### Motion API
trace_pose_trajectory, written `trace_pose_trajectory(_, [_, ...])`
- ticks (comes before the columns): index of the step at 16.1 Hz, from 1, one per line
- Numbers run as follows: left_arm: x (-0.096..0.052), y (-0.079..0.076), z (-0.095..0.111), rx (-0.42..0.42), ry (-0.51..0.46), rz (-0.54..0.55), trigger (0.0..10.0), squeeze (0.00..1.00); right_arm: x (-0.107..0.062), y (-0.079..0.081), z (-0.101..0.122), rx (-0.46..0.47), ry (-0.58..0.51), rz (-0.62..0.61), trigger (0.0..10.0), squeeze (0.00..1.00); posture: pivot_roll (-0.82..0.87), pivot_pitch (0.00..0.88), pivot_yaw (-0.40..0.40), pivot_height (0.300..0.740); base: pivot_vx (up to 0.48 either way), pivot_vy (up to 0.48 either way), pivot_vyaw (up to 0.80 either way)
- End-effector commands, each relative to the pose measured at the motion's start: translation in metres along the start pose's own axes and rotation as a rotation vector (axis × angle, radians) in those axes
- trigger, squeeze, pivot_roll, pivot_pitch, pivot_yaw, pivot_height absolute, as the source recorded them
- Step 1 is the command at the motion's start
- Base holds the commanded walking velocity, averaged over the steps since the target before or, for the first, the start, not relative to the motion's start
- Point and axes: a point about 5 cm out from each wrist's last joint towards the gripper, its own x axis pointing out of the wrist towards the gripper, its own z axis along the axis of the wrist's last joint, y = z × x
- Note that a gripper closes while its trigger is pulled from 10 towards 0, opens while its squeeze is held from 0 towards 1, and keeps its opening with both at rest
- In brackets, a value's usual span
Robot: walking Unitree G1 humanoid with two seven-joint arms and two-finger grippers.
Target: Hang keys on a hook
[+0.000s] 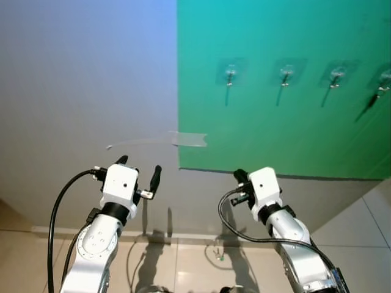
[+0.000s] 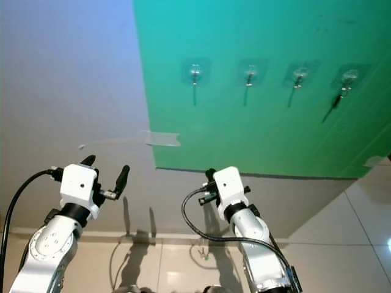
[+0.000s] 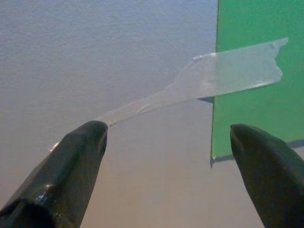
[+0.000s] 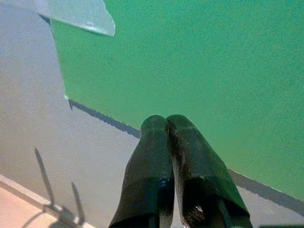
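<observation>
Nearest you, both silver arms are raised in front of a pale grey wall (image 1: 79,79). Your left gripper (image 1: 138,170) has its jaws spread wide, and nothing sits between the two black fingers (image 3: 71,166); they point at the wall just below a strip of clear tape (image 3: 223,76). Your right gripper (image 4: 166,124) has its jaws pressed together with no gap, and no object can be seen between them. It points at the wall close to the lower edge of a large green sheet (image 1: 293,73).

Below the arms, on the beige tiled floor (image 1: 195,262) near the foot of the wall, lies a small thing with a loop (image 1: 218,253); it is too small to tell whether it is the keys.

Farther off, the clear tape crosses the left edge of the green sheet and holds it to the wall. High on the sheet, four clear stick-on hooks stand in a row (image 1: 230,73) (image 1: 286,74) (image 1: 335,75) (image 1: 384,77). A dark slim item (image 1: 370,104) hangs at a slant from the rightmost one.

No readable writing or labels show anywhere.
</observation>
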Motion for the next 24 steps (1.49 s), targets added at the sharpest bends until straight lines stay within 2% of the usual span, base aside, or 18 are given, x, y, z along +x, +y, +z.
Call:
trace_pose_trajectory(1, [0.003, -0.004, -0.001, -0.011, 0.005, -0.026, 10.0, 0.00, -0.004, -0.006, -0.007, -0.011, 0.037, -0.032, 10.0, 0.00, -0.03, 0.055, -0.019, 0.740, 0.000, 0.000, 0.00])
trace_pose_trajectory(2, [0.004, -0.011, -0.008, -0.033, 0.024, -0.053, 10.0, 0.00, -0.012, -0.015, -0.018, 0.082, 0.099, -0.127, 10.0, 0.00, -0.05, 0.052, -0.020, 0.740, 0.000, 0.000, -0.80])
trace_pose_trajectory(3, [0.004, -0.015, -0.014, -0.041, 0.042, -0.077, 10.0, 0.00, -0.018, -0.022, -0.025, 0.124, 0.147, -0.197, 10.0, 0.00, -0.06, 0.051, -0.022, 0.740, 0.000, 0.000, -0.80])
trace_pose_trajectory(5, [0.005, -0.019, -0.017, -0.036, 0.046, -0.108, 10.0, 0.00, -0.026, -0.029, -0.031, 0.106, 0.185, -0.260, 10.0, 0.00, -0.07, 0.047, -0.028, 0.740, 0.000, 0.000, -0.80])
trace_pose_trajectory(6, [0.008, -0.023, -0.017, -0.051, 0.045, -0.139, 10.0, 0.00, -0.034, -0.036, -0.034, 0.111, 0.211, -0.330, 10.0, 0.00, -0.09, 0.049, -0.029, 0.740, 0.000, 0.000, -0.80])
trace_pose_trajectory(10, [0.008, -0.030, -0.019, -0.073, 0.039, -0.173, 10.0, 0.00, -0.041, -0.043, -0.031, 0.106, 0.223, -0.383, 10.0, 0.00, -0.11, 0.053, -0.031, 0.740, 0.000, 0.000, -0.80])
trace_pose_trajectory(12, [0.004, -0.046, -0.018, -0.040, 0.019, -0.316, 10.0, 0.00, -0.044, -0.043, -0.033, 0.106, 0.244, -0.404, 10.0, 0.00, -0.12, 0.066, -0.021, 0.740, 0.000, 0.000, -0.80])
trace_pose_trajectory(13, [0.003, -0.048, -0.018, -0.037, 0.019, -0.337, 10.0, 0.00, -0.046, -0.041, -0.033, 0.108, 0.247, -0.407, 10.0, 0.00, -0.12, 0.068, -0.014, 0.740, 0.000, 0.000, -0.80])
trace_pose_trajectory(15, [0.006, -0.048, -0.019, -0.051, 0.025, -0.328, 10.0, 0.00, -0.050, -0.036, -0.034, 0.122, 0.258, -0.413, 10.0, 0.00, -0.13, 0.070, 0.006, 0.740, 0.000, 0.000, -0.80])
trace_pose_trajectory(17, [0.015, -0.039, -0.017, -0.077, 0.005, -0.238, 10.0, 0.00, -0.056, -0.033, -0.035, 0.133, 0.265, -0.428, 10.0, 0.00, -0.15, 0.073, 0.023, 0.740, 0.000, 0.000, -0.80])
trace_pose_trajectory(19, [0.016, -0.034, -0.017, -0.091, 0.004, -0.195, 10.0, 0.00, -0.060, -0.035, -0.036, 0.132, 0.272, -0.442, 10.0, 0.00, -0.16, 0.077, 0.019, 0.740, 0.000, 0.000, -0.80])
trace_pose_trajectory(24, [0.007, -0.025, -0.019, -0.083, -0.013, -0.145, 10.0, 0.00, -0.063, -0.046, -0.036, 0.094, 0.302, -0.475, 10.0, 0.00, -0.14, 0.082, -0.019, 0.740, 0.000, 0.000, -0.80])
